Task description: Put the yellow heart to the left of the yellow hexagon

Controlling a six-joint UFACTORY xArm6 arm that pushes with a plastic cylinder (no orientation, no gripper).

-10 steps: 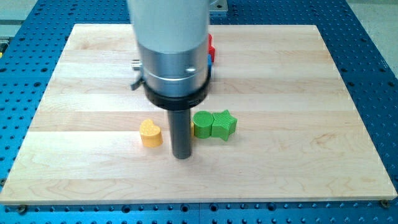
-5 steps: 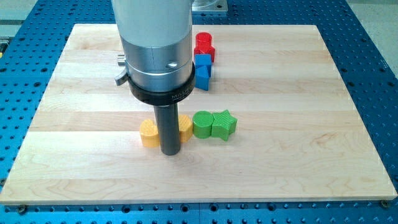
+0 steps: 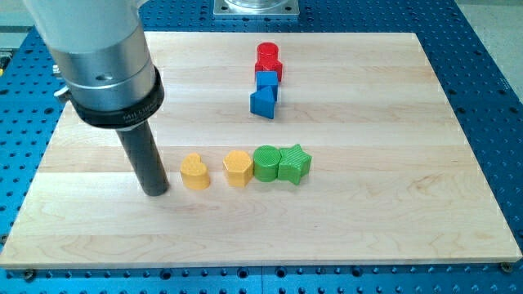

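Wooden board [image 3: 392, 212] under me, pale and wide. My tip [image 3: 155, 193] holds nothing and sits at nine o'clock of the yellow heart [image 3: 194, 172], just beside it, not touching. Heart lies at nine o'clock of the yellow hexagon [image 3: 238, 168], a gap between. Looks placed to me; any nudge should be tiny, toward three o'clock, so the hexagon stays against the green blocks [image 3: 281, 163].
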